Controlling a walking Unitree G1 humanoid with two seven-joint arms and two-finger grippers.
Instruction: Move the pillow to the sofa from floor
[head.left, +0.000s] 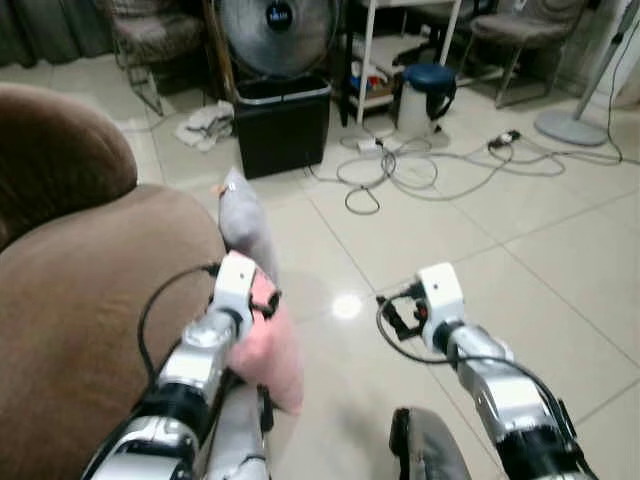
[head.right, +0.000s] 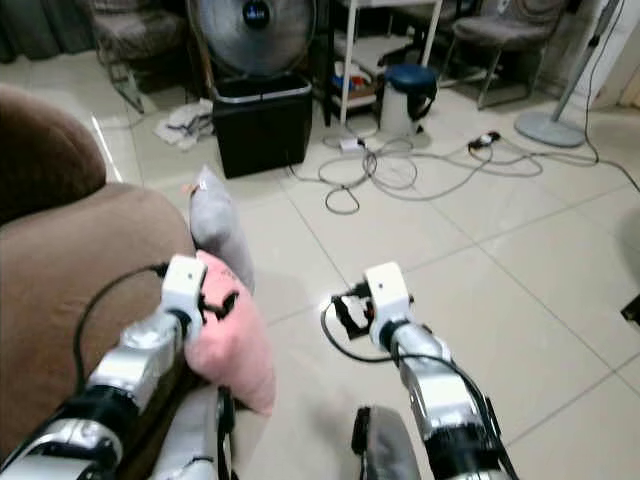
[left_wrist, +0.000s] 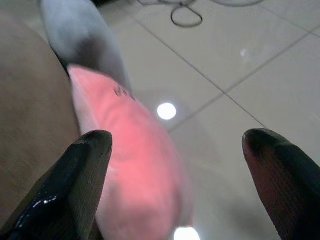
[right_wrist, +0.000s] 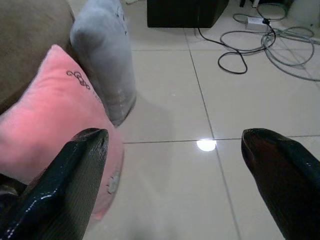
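Observation:
A pink pillow stands on the tiled floor, leaning against the side of the brown sofa. A grey pillow leans just behind it. My left gripper is open right above the pink pillow's top edge, fingers wide apart, with the pillow below and between them; I cannot tell if they touch it. To the right, my right gripper hangs open over bare tiles, apart from the pink pillow and the grey one.
A black bin with a fan behind it stands ahead. Loose cables lie on the floor beside a blue-lidded pot. Chairs and a fan base line the back. Open tiles stretch to the right.

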